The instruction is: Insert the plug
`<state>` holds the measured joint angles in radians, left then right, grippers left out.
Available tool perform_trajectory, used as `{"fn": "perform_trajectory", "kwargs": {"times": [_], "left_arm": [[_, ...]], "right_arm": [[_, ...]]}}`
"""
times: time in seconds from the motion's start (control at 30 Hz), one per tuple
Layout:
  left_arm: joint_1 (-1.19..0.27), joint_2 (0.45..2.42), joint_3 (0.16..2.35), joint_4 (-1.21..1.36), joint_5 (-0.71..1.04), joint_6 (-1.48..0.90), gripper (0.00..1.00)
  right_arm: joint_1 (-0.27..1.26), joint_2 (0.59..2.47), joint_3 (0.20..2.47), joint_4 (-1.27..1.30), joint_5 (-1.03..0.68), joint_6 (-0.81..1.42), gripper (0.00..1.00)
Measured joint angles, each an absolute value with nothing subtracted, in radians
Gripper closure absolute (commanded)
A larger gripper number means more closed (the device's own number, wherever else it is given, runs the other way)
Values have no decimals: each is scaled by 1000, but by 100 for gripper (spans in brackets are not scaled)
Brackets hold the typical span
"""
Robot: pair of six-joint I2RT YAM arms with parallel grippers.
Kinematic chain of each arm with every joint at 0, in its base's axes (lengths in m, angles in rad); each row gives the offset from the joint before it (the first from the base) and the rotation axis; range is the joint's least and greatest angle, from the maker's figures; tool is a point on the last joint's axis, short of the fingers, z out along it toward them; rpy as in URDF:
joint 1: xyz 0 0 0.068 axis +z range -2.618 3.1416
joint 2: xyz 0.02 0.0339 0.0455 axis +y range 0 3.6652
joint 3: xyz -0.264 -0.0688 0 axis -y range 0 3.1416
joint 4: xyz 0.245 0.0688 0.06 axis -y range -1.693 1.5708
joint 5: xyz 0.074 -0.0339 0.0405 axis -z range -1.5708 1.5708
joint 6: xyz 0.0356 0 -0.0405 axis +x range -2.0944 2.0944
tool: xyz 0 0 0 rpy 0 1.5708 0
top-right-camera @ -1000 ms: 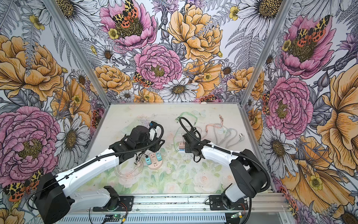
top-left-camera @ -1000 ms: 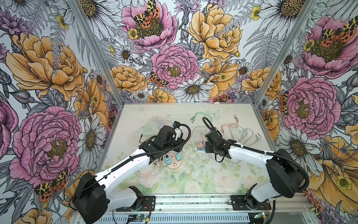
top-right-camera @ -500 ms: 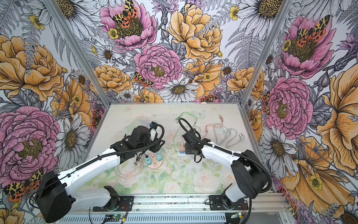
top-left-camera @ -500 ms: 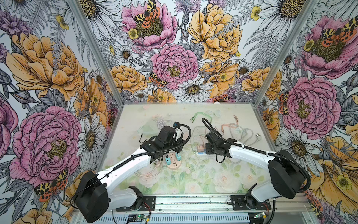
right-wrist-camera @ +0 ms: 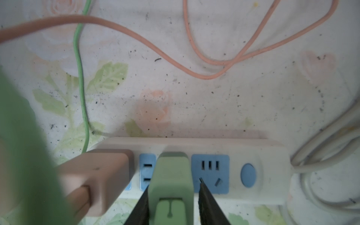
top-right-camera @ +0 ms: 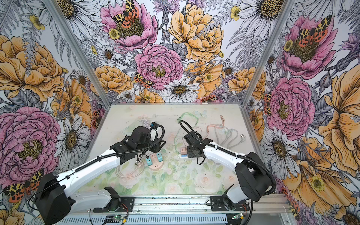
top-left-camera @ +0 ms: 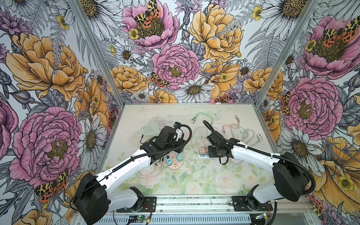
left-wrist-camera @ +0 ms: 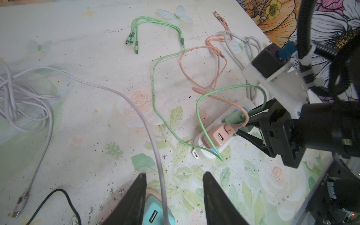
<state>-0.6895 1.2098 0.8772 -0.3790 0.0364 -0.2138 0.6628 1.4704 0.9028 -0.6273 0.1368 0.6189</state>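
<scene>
The right pincer (right-wrist-camera: 174, 184) has just slackened. A second ago it sat tighter on the green plug (right-wrist-camera: 171, 173); now its fingers (right-wrist-camera: 207, 204) only flank it. One finger touches the plug, while the other shows a sliver of the white strip (right-wrist-camera: 268, 175) between finger and plug, so it reads as let go rather than gripping. The plug stands upright in the strip, between the pink charger (right-wrist-camera: 101, 171) and the blue three-pin socket (right-wrist-camera: 210, 171), and looks seated. I judge the insertion done or all but done, with only a clean retreat left. That sliver shows in the right wrist view alone. In both top views the wrist covers the plug, and the arm sits much where it did. The left wrist view gives the side: the green cable (left-wrist-camera: 197, 109) arches up beside the plug and the pink cable (left-wrist-camera: 181, 60) loops close by, and either might snag on withdrawal. The left pincer (left-wrist-camera: 174, 173) hangs open over a teal charger (left-wrist-camera: 153, 214), with a lilac cable (left-wrist-camera: 148, 124) running between its fingers, and grips nothing. Only a top view shows the round socket block (top-left-camera: 174, 164) beneath it.
</scene>
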Motion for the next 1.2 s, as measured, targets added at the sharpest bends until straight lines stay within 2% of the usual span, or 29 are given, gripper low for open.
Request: {"fn": "perform_trajectory", "kwargs": {"times": [0.67,0.93,1.03,1.2], "left_arm": [[-690,1193,956,-423,14,-214,50],[-677,1193,1037,-484,-33,-189,45],[-606,1193,1078,-510,-36,-173,44],[-411,1185,1114,-530,-7,-157,41]], "right_arm": [[657,1188,918,-719,139,601,52],[516,1044,931,-761,164,516,46],[421,1046,969,-767,179,461,45],[289,1122,1077,-767,211,360,44]]}}
